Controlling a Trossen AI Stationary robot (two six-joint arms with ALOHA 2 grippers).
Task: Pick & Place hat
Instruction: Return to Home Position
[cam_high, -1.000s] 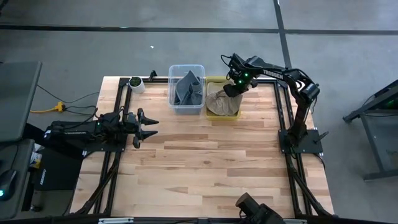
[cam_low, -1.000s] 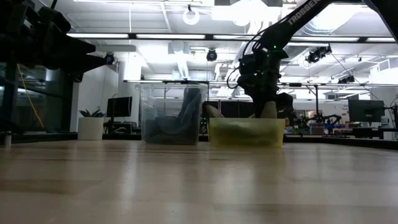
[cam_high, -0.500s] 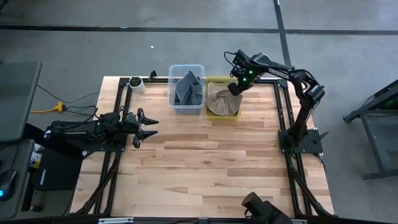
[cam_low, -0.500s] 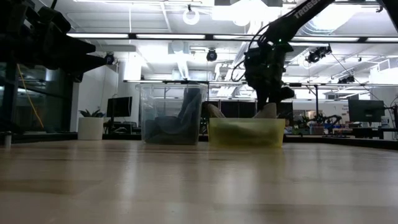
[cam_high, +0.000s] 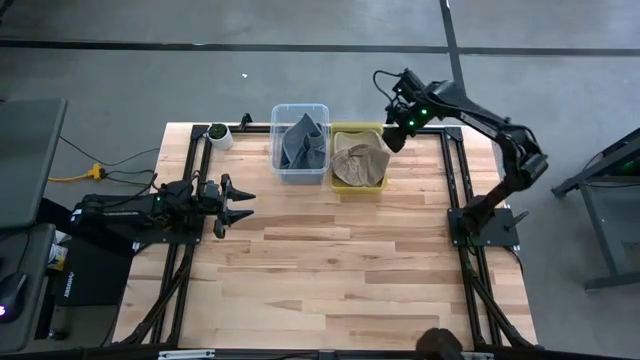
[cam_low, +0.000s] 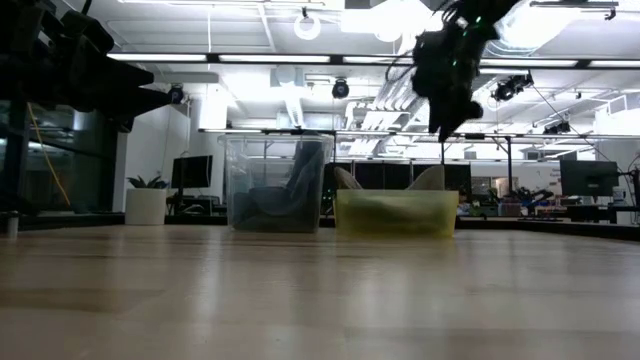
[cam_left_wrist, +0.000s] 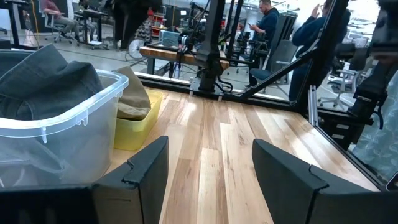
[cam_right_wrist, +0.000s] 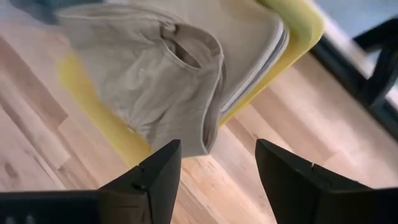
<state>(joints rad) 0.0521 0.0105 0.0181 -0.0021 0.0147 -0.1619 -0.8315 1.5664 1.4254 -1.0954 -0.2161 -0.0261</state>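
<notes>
A tan hat lies crumpled in the yellow bin near the table's far edge; its cloth rests on the bin's floor and rim. My right gripper hangs open above the bin's right far corner, clear of the hat. A grey hat sits in the clear bin beside it. My left gripper waits open over the table's left side, its fingers holding nothing.
A small white pot with a plant stands at the table's far left corner. Black frame rails run along both sides. Bare wood spreads across the near half of the table. People and desks show beyond the table.
My right gripper has risen out of the yellow bin and drawn back toward the table's right far corner, leaving the tan hat lying in the bin. The hat has stayed about as high and as spread out as before.
</notes>
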